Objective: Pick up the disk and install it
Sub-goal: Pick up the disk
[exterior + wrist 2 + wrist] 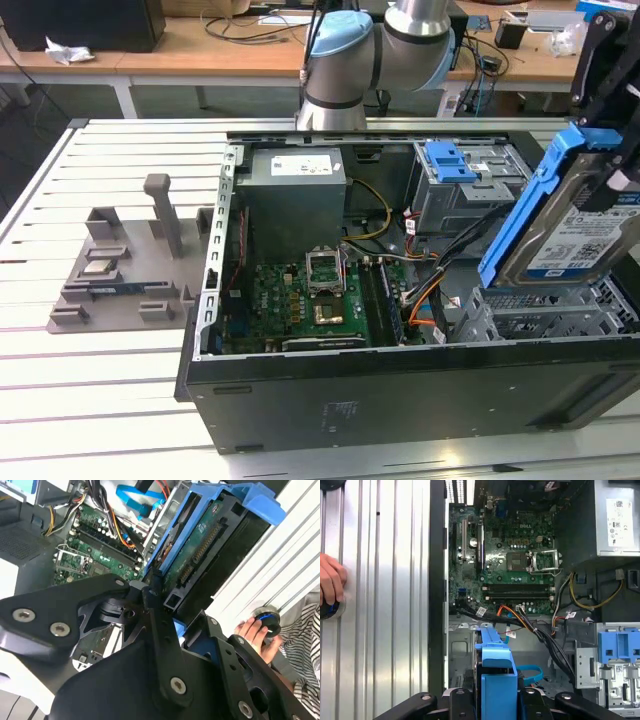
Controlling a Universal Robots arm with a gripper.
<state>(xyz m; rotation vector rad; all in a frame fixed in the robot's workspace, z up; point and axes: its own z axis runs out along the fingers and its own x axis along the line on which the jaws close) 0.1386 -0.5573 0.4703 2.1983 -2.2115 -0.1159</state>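
gripper (175, 607) clamped on the disk (575, 235), blue frame and all | disk hangs tilted over the open PC case (400, 390), above the metal drive cage (545, 318) | not slotted in yet

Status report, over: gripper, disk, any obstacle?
Gripper shut on disk. Disk tilted above drive cage. Cable bundle beside cage; a person's hand on table.

The disk (572, 232) is dull silver metal with a white paper label, edged in smooth blue plastic. The computer case (400, 405) is matt black sheet metal; the ribbed worktop (100, 400) gleams pale.
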